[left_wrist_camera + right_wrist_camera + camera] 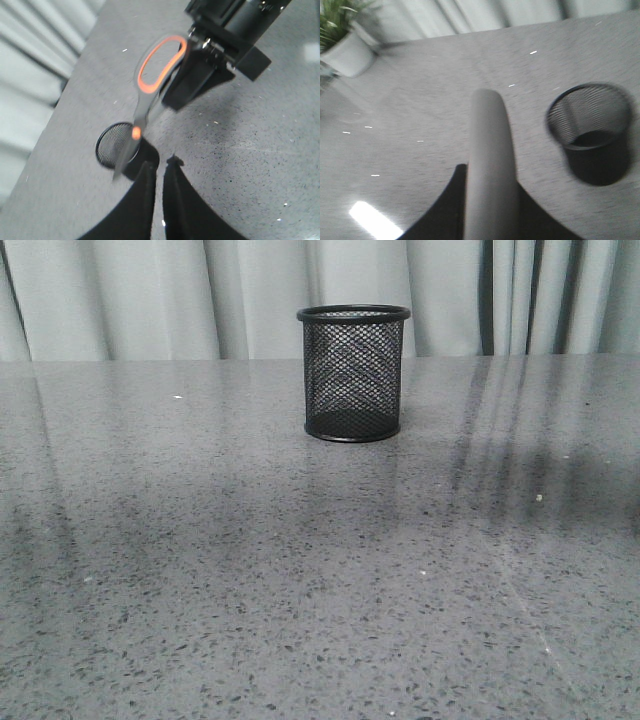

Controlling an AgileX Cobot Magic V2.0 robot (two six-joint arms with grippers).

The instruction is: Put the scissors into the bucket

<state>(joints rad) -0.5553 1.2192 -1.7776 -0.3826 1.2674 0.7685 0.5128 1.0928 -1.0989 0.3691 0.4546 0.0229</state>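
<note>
The bucket, a black wire-mesh cup, stands upright at the table's far middle. No arm shows in the front view. In the left wrist view my right gripper is shut on the scissors by a grey, orange-lined handle loop. The blades hang down, blurred, over the bucket's mouth. My left gripper is slightly open and empty, above the table beside the bucket. In the right wrist view the grey scissors handle sits between my right gripper's fingers, and the bucket stands beside it.
A grey speckled table runs back to a pale curtain. A potted plant in a white pot stands at a far table corner in the right wrist view.
</note>
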